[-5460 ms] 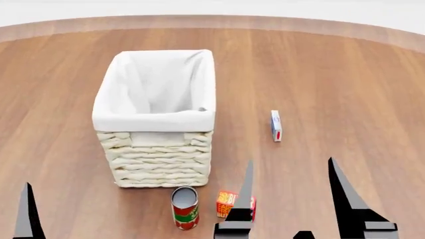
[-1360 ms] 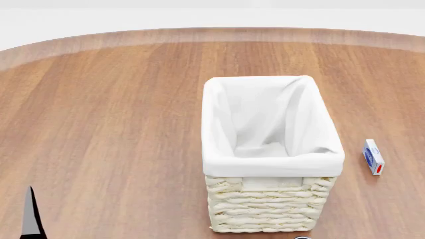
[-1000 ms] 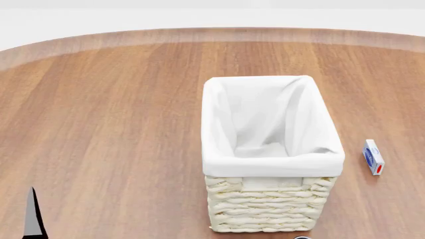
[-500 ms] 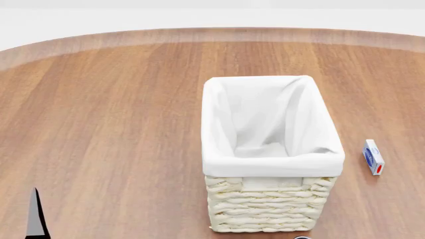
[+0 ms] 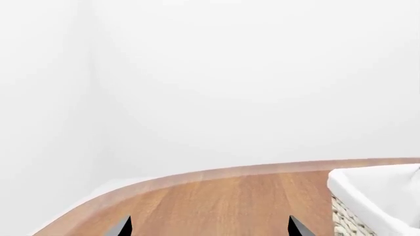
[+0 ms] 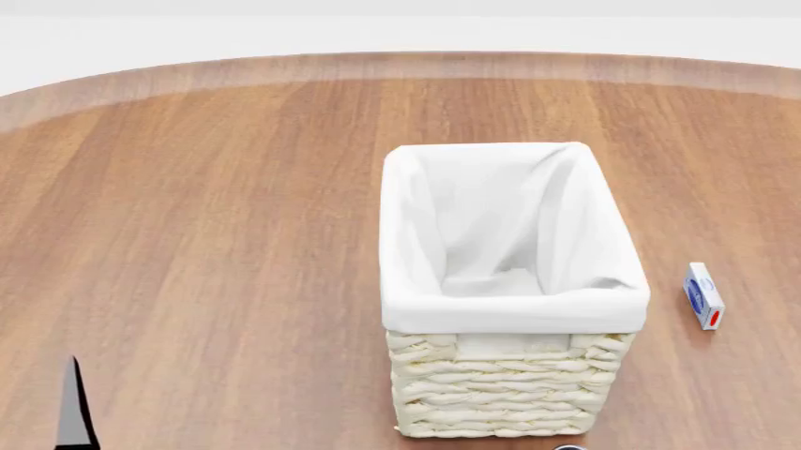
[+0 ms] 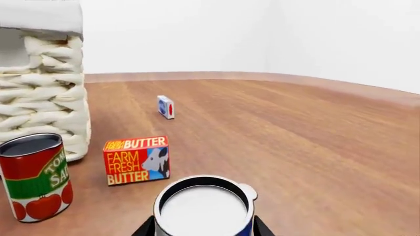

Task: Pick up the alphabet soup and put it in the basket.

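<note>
Head view has panned off the cans since a few seconds ago; right pincer brackets the soup can at the wrist camera, grip unconfirmed, left pincer spread empty, basket awaits, so lift next.

You have a red-and-green tomato can upright on the wooden table, just beside an orange butter box; a small blue-and-white carton stands well apart.
</note>
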Robot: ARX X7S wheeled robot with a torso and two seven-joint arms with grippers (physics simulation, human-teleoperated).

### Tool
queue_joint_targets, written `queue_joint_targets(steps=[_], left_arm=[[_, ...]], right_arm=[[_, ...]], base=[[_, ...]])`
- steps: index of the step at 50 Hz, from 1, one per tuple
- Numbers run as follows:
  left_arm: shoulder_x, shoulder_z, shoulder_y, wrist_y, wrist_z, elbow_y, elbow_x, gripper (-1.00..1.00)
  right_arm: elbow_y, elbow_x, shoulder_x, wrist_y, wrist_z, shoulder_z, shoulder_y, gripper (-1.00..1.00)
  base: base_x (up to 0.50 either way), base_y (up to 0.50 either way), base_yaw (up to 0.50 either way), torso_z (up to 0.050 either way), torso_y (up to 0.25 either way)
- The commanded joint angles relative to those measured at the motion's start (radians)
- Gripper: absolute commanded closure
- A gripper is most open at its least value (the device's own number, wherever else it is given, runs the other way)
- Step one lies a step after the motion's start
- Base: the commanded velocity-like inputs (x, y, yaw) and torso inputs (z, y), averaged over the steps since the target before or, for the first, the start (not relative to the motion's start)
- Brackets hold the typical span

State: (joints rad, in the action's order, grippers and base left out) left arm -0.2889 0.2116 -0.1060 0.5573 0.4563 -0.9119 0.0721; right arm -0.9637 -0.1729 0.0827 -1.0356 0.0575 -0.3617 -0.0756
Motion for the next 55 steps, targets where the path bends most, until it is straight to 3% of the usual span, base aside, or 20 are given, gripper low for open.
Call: queue_joint_targets(steps=[1,6,15,26,41,49,55], left_arm=[[-0.005,0.005,-0.002,-0.009,0.005,0.011,0.002,-1.0],[-0.006,0.01,0.001,-0.006,0.007,0.016,0.002,-1.0],[-0.008,0.009,0.008,0.015,0.011,-0.005,0.011,-1.0],[-0.012,-0.008,0.008,0.015,0.015,-0.003,0.026,-1.0],[-0.016,-0.004,0.012,0.007,0.02,0.013,0.032,-1.0],[-0.019,-0.007,0.013,0.004,0.023,0.016,0.038,-1.0],[-0.019,0.001,0.016,0.005,0.026,0.019,0.036,-1.0]], right_arm=[[-0.051,0.074,-0.035,-0.01,0.08,-0.081,0.034,1.0],[-0.001,0.089,-0.053,0.016,0.096,-0.108,0.028,1.0],[0.831,0.022,-0.06,0.463,-0.013,0.013,-0.183,1.0],[1.357,-0.038,0.013,0.826,-0.137,0.005,-0.22,1.0],[1.768,-0.196,0.145,1.203,-0.266,-0.029,-0.161,1.0],[1.894,-0.274,0.262,1.493,-0.357,0.052,0.054,1.0],[1.864,-0.3,0.286,1.564,-0.371,0.126,0.208,1.0]], base=[[0.0,0.0,0.0,0.0,0.0],[0.0,0.0,0.0,0.0,0.0],[0.0,0.0,0.0,0.0,0.0],[0.0,0.0,0.0,0.0,0.0],[0.0,0.0,0.0,0.0,0.001],[0.0,0.0,0.0,0.0,0.0],[0.0,0.0,0.0,0.0,0.002]])
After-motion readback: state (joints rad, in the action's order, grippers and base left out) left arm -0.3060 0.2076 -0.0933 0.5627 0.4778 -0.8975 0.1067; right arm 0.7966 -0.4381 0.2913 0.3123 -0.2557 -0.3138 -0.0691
